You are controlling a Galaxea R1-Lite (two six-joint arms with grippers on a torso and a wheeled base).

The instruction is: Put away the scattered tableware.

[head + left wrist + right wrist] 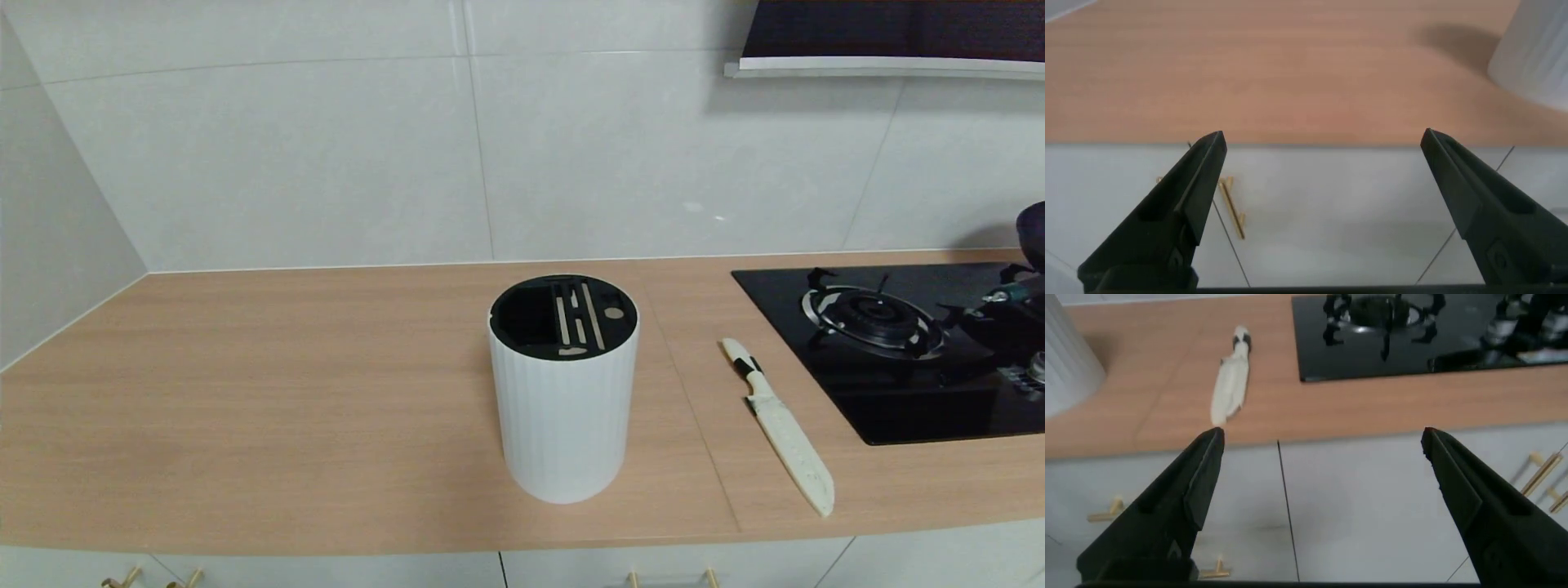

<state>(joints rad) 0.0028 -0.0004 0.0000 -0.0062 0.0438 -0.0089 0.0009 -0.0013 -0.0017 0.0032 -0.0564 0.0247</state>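
Knife (780, 429) is lying flat on the worktop (245, 392), at about 3 o'clock from the white ribbed holder (563, 408). It is near the holder but not touching it, in the strip between the holder and the black hob (898, 408). Its cream handle with dark bands is pointing toward 11 o'clock, at the tiled wall (286, 163). Its speckled pale blade is running toward 5 o'clock, with the tip coming close to the worktop's front edge. The holder is standing upright near the middle of the worktop. I am looking down on its black top, which is showing one wide opening on the 9 o'clock side and several narrow slots on the 3 o'clock side.

I am holding the left tool (1322, 139) out off the worktop's front edge, with its two dark fingers spread wide and nothing between them. Beyond it the wrist camera is catching the pale cabinet fronts (1331, 212), a brass handle (1233, 208) and part of the holder (1535, 49). The right tool (1321, 434) is hanging likewise off the front edge, fingers gaping wide apart and gripping nothing, with the knife (1231, 380) and the hob (1437, 343) lying beyond it
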